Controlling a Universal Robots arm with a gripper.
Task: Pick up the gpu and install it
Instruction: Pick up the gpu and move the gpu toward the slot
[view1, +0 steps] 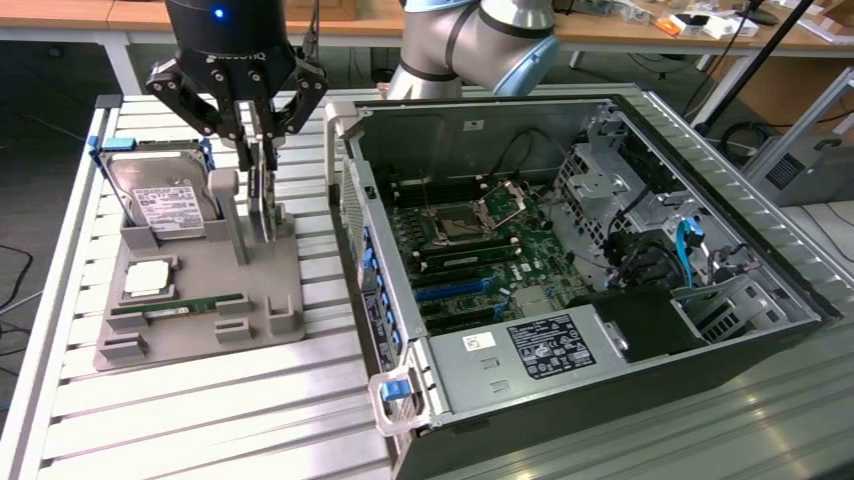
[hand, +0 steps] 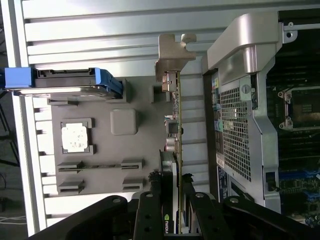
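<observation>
The gpu stands on edge at the grey holder tray, a thin dark card with a silvery end bracket. In the wrist view the gpu shows edge-on, running from the bracket down between my fingers. My gripper hangs straight over the card, and its black fingers are closed on either side of the board's near end. The gripper is shut on the gpu. Whether the card still rests in its holder slot, I cannot tell.
A silver hard drive with blue rails leans at the tray's back. A processor chip and a green memory stick lie on the tray. The open computer case stands at the exterior view's right, close beside the tray, on a slatted metal table.
</observation>
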